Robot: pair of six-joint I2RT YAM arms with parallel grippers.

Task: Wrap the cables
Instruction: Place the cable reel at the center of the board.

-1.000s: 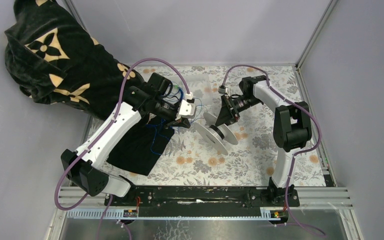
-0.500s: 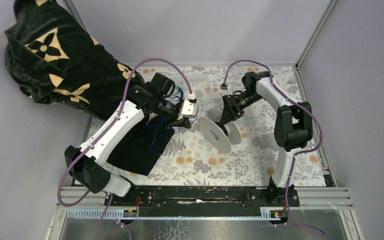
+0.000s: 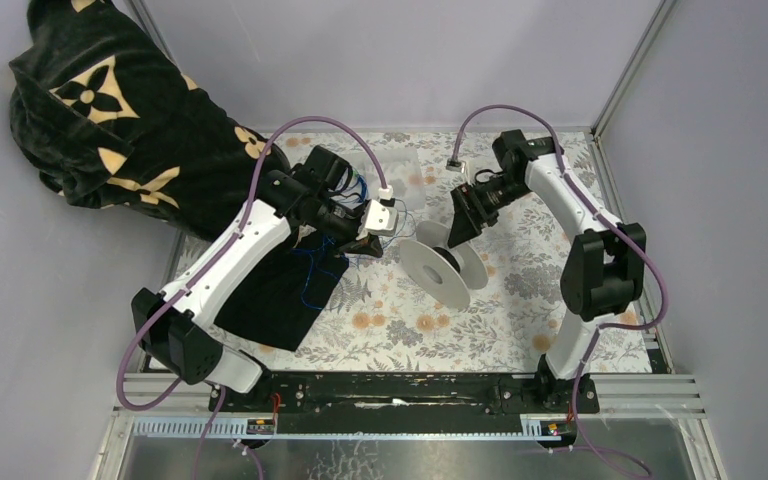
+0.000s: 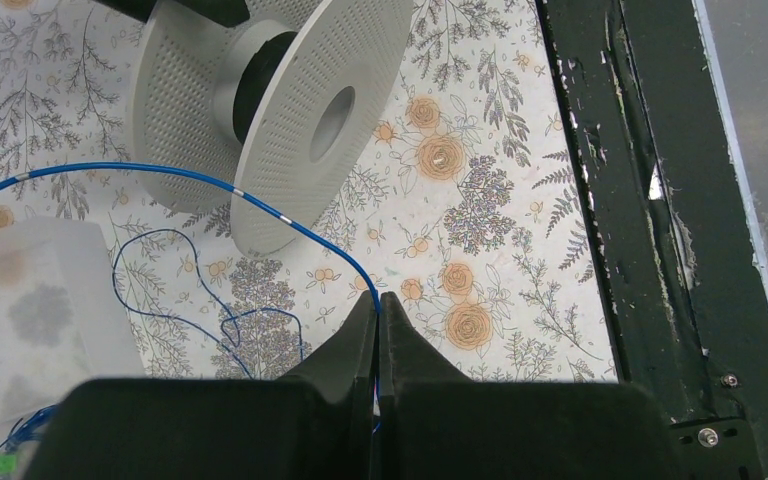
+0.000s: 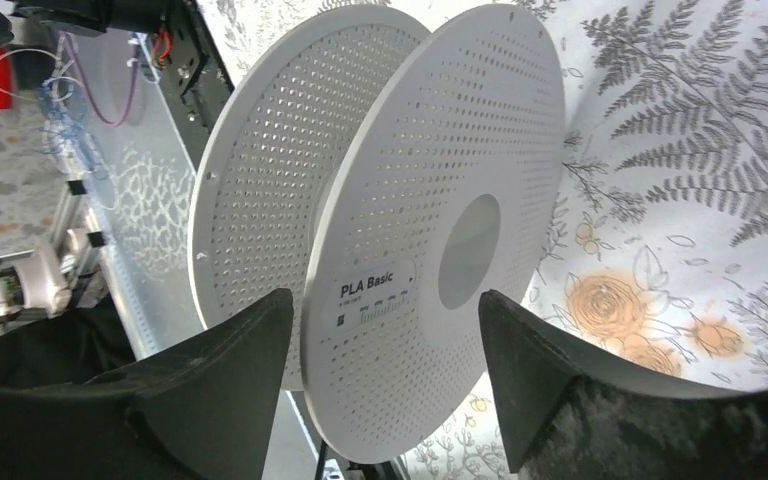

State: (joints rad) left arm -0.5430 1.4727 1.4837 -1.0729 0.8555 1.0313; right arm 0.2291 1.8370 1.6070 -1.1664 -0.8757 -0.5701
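My left gripper is shut on a bright blue cable. The cable arcs left from the fingertips, passing in front of a white perforated spool. A darker, thinner blue wire lies looped on the floral cover beneath it. More blue strands straggle over a black cloth. The spool stands tilted mid-table. My right gripper is open, with its fingers spread either side of the spool's near flange.
A black cloth with beige flowers hangs at the back left and spreads onto the table. A clear plastic box lies behind the left gripper. A black rail runs along the front edge.
My right arm has drawn back toward the far right, and its elbow has swung right. The spool has shifted slightly right. My left gripper has hardly moved.
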